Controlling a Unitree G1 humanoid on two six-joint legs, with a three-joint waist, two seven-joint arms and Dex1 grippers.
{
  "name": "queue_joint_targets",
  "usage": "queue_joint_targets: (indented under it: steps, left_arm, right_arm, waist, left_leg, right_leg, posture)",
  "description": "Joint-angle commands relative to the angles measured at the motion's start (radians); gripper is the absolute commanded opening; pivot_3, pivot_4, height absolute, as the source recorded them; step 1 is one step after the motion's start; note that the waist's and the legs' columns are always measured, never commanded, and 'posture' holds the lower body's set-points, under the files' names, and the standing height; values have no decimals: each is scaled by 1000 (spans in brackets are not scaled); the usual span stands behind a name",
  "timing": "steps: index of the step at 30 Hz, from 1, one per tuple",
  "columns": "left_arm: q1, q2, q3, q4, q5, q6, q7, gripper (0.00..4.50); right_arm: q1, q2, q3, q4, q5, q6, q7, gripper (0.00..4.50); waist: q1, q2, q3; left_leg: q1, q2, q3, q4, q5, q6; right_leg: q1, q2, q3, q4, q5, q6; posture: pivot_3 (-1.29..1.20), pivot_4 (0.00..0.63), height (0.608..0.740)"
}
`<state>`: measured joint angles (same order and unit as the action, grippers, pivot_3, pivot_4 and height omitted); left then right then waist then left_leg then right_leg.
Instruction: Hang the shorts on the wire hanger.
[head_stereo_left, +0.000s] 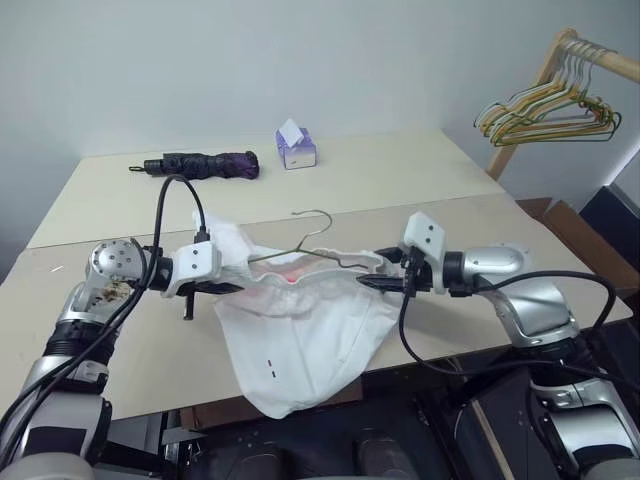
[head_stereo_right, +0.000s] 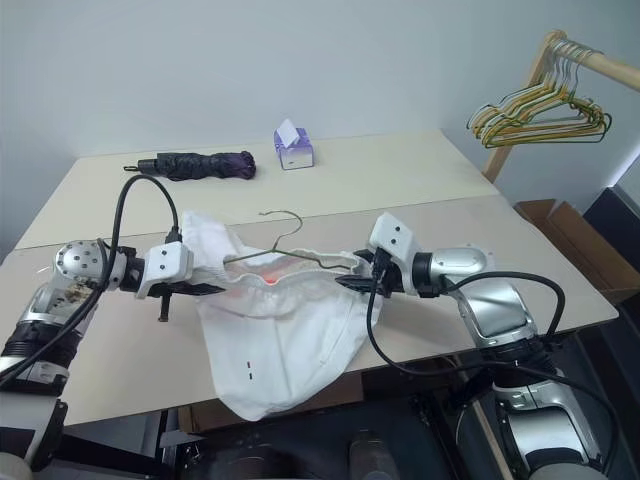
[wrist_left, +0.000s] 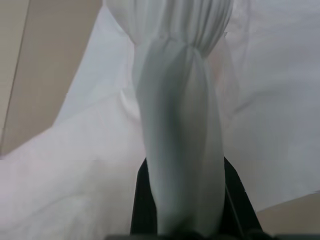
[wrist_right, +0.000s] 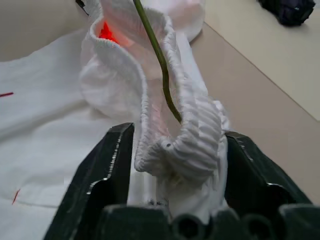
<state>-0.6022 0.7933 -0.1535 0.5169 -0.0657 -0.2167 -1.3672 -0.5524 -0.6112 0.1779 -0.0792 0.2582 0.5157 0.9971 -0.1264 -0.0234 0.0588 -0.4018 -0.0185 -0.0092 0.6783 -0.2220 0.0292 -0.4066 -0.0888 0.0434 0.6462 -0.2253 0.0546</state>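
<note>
Left eye view: over the beige table (head_stereo_left: 420, 190), left gripper (head_stereo_left: 222, 288) clamps the shorts (head_stereo_left: 300, 345); right gripper (head_stereo_left: 372, 283) jaws wide around waistband and wire hanger (head_stereo_left: 305, 243).

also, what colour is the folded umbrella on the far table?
Dark purple and black; the umbrella shows best in the left eye view.

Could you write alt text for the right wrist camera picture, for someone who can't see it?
Seen from the right claw, its two black fingers stand apart around the bunched elastic waistband of the white shorts. The thin wire hanger runs down into the waistband, above a beige table.
</note>
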Motion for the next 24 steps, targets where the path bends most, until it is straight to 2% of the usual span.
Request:
queue_joint_targets:
  steps: [1,2,8,13,17,22,24]
  left_arm:
    - [-28,-2,33,-42,-44,19,-11,0]
    - [-31,-4,33,-45,-49,23,-11,0]
    - [-73,-35,26,-31,-47,19,-9,0]
    - [-102,-60,17,-10,-39,8,-19,0]
    - [-102,-61,15,-10,-34,2,-27,0]
    - [-90,-48,16,-12,-21,-9,-27,0]
    - [-88,-46,17,-13,-22,-8,-27,0]
  right_arm:
    - [-28,-52,-89,-58,66,34,32,4070]
    - [-36,-66,-116,-64,94,48,47,4415]
    - [-132,-132,-208,39,181,101,98,4464]
    - [-199,-155,-96,201,48,-9,136,4464]
    - [-238,-142,-62,288,17,-42,170,4464]
    - [-198,-175,-120,192,142,42,278,4464]
    - [-150,-195,-95,148,123,11,301,4464]
  waist:
    - [1,0,0]
    - [1,0,0]
    - [-2,0,0]
    - [-13,0,0]
    - [-33,0,0]
    - [-47,0,0]
    - [-46,0,0]
  left_leg:
    - [-1,0,0,0,0,0]
    - [-1,0,0,0,0,0]
    - [-1,0,0,1,0,0]
    - [-1,0,1,0,0,0]
    - [-3,-1,1,0,0,0]
    - [-5,-1,-1,0,0,0]
    - [-5,-1,-2,0,0,0]
  right_leg:
    - [0,0,0,0,0,0]
    - [-1,0,0,0,0,0]
    - [-1,-1,0,0,0,0]
    - [0,-1,0,-1,0,0]
    - [-2,-1,0,-1,0,0]
    - [-4,-2,0,0,0,0]
    - [-4,-2,-1,-1,0,1]
  posture:
    - [-165,3,740]
    - [-168,2,740]
    - [-181,0,740]
    - [-195,0,740]
    - [-187,0,740]
    - [-175,0,740]
    - [-172,0,740]
